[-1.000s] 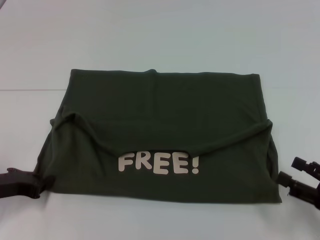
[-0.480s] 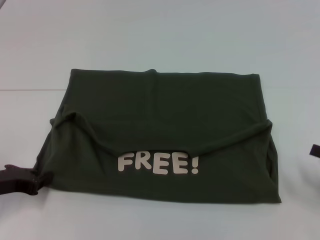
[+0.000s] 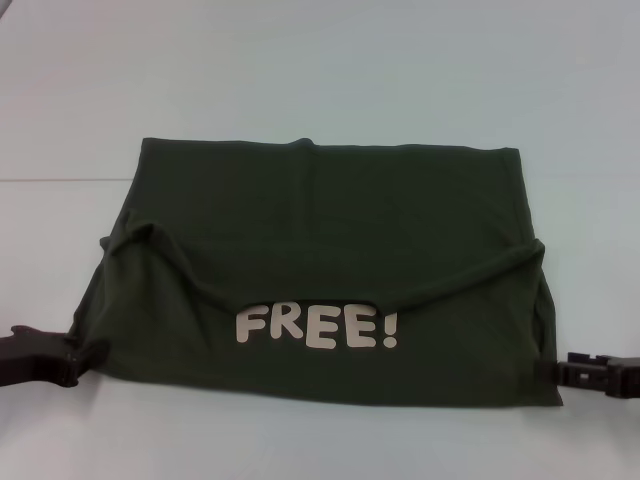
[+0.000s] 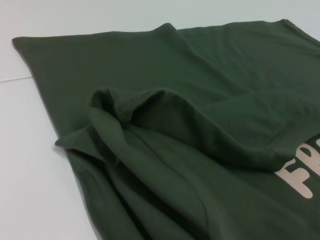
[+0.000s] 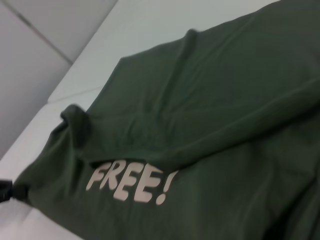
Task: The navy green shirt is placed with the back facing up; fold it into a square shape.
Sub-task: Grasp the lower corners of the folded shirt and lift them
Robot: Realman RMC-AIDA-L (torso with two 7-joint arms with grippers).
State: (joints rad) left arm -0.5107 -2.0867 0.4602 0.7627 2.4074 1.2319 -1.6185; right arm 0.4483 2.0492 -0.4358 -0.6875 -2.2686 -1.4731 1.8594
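One legible text from my station: "FREE!" in pale block capitals, printed on the navy green shirt [image 3: 330, 250], near its front edge. I read nothing else.

Navy green shirt [image 4: 200, 100] lies folded on white table [image 4: 30, 170], pale lettering [image 4: 302, 172] showing.

This looks like a robot test bench or lab rather than a home: the whole scene is a plain, pale desk [image 3: 320, 70] with a smooth matte top, a thin straight seam running across it where two panels meet, and nothing homely on it. One garment, the navy green shirt [image 3: 330, 240], lies on it, and two dark mechanical arms reach in from the near edges, the left hand [image 3: 85, 355] and the right hand [image 3: 565, 370] at its lower corners.
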